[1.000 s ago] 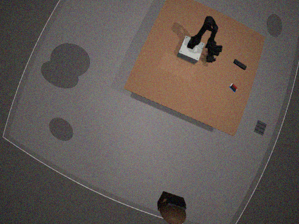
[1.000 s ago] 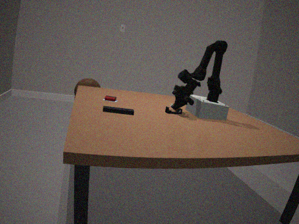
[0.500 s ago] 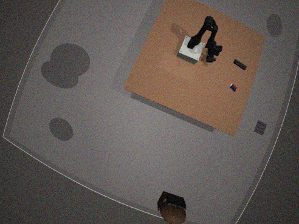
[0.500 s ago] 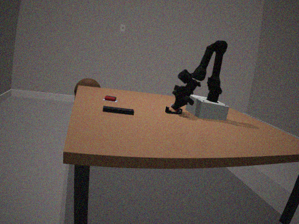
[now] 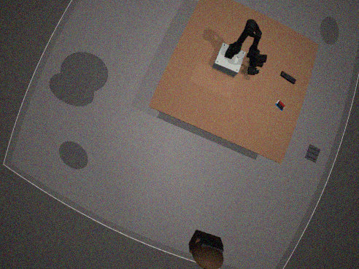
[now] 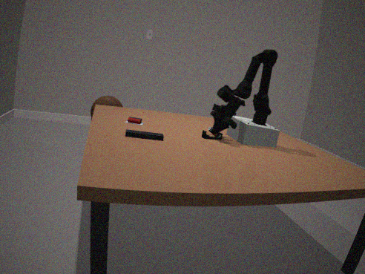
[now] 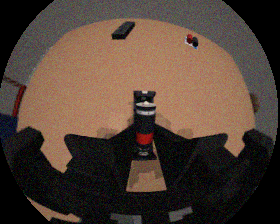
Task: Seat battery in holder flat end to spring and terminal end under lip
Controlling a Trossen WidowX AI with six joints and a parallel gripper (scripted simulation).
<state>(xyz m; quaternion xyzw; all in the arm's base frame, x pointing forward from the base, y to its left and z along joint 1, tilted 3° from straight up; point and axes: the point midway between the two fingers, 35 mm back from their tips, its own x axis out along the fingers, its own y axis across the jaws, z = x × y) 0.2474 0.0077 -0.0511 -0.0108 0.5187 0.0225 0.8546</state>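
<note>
The battery [image 7: 145, 122], a dark cylinder with a red band and a silvery terminal end, stands out in the wrist view between the fingers. My gripper [image 7: 144, 126] [image 6: 213, 131] is shut on it around its middle. The black holder [image 7: 144, 94] [image 6: 205, 134] lies on the table under the battery, lined up with it. The battery's terminal end points toward the holder's far end wall and appears raised above the holder floor. A pale coil-like spot shows at the near end. The fingers hide the holder's sides. Whether the battery touches the spring or lip I cannot tell.
A long black bar [image 5: 288, 77] [image 6: 144, 134] [image 7: 123, 30] lies beyond the holder. A small card with red and dark cylinders [image 5: 280, 106] [image 6: 134, 120] [image 7: 192, 41] lies beside it. The pale arm base block [image 5: 222, 60] [image 6: 257, 134] stands close behind the gripper.
</note>
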